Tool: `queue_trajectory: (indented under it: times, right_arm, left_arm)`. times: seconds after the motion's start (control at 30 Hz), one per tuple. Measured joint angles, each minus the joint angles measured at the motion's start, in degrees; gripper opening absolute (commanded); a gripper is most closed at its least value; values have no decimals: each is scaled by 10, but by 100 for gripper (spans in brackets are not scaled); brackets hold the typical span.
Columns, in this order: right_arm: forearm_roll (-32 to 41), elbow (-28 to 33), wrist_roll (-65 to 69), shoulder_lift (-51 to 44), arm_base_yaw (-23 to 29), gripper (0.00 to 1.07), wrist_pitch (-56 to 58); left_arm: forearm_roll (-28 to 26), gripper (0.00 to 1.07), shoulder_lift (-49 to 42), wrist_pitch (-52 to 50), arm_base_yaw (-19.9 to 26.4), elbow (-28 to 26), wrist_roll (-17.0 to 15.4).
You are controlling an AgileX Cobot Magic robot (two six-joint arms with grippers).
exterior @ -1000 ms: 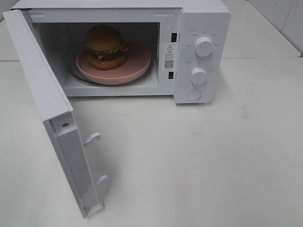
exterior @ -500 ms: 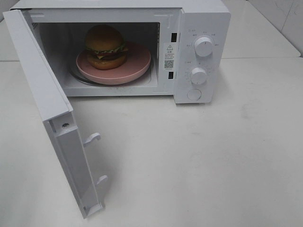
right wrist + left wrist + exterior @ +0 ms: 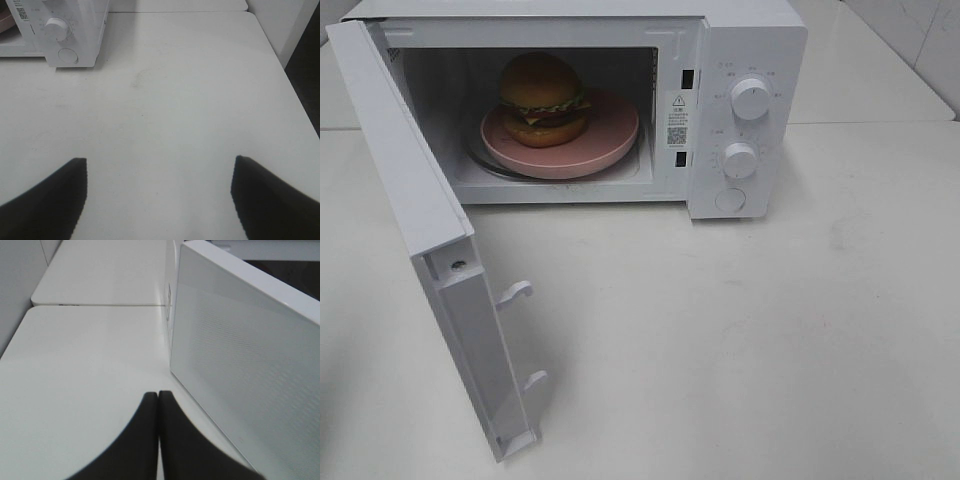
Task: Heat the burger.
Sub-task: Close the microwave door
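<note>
While the glossy, round burger (image 3: 542,95) sits on a smooth pink plate (image 3: 610,140) inside the white microwave (image 3: 750,40), the flat door (image 3: 240,365) hangs wide open just beside the left gripper (image 3: 158,402), whose fingers are pressed together, making that arm nearer than the spread-open right gripper (image 3: 160,162) over the table (image 3: 165,100)

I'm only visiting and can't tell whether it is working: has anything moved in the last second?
Only a faint shadow has appeared at the lower left edge of the overhead view. The burger sits as before on the pink plate inside the microwave, and the microwave door stands open at the same angle. No arm shows in that view, then or now.
</note>
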Motion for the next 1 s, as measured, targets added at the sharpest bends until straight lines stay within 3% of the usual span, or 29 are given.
queue_trajectory:
  times: [0.1,0.13,0.23,0.47,0.5,0.53,0.57,0.6,0.67,0.7,0.73,0.8,0.83,0.87,0.93,1.0]
  right_arm:
    - [0,0,0,0,0,76,0]
    - [0,0,0,0,0,76,0]
    - [0,0,0,0,0,76,0]
    - [0,0,0,0,0,76,0]
    - [0,0,0,0,0,76,0]
    - [0,0,0,0,0,76,0]
    - [0,0,0,0,0,76,0]
    - [0,0,0,0,0,76,0]
    - [0,0,0,0,0,76,0]
    - [0,0,0,0,0,76,0]
    - [0,0,0,0,0,76,0]
    - [0,0,0,0,0,76,0]
    - [0,0,0,0,0,76,0]
    - [0,0,0,0,0,76,0]
    - [0,0,0,0,0,76,0]
    - [0,0,0,0,0,76,0]
  left_arm:
    - [0,0,26,-73,0,26,26]
    - [0,0,46,-131,0,47,49]
    - [0,0,74,-214,0,74,66]
    - [6,0,132,-367,0,123,65]
    - [11,0,142,-388,0,128,57]
    - [24,0,157,-418,0,135,29]
    - [24,0,157,-418,0,135,29]
    - [44,0,172,-438,0,136,-2]
    - [56,0,179,-443,0,136,-15]
    - [78,0,191,-453,0,136,-49]
    - [78,0,191,-453,0,136,-49]
    - [111,0,204,-456,0,136,-96]
    - [111,0,204,-456,0,136,-96]
    - [132,0,211,-456,0,134,-118]
    - [144,0,215,-456,0,131,-127]
    - [176,0,230,-456,-1,121,-157]
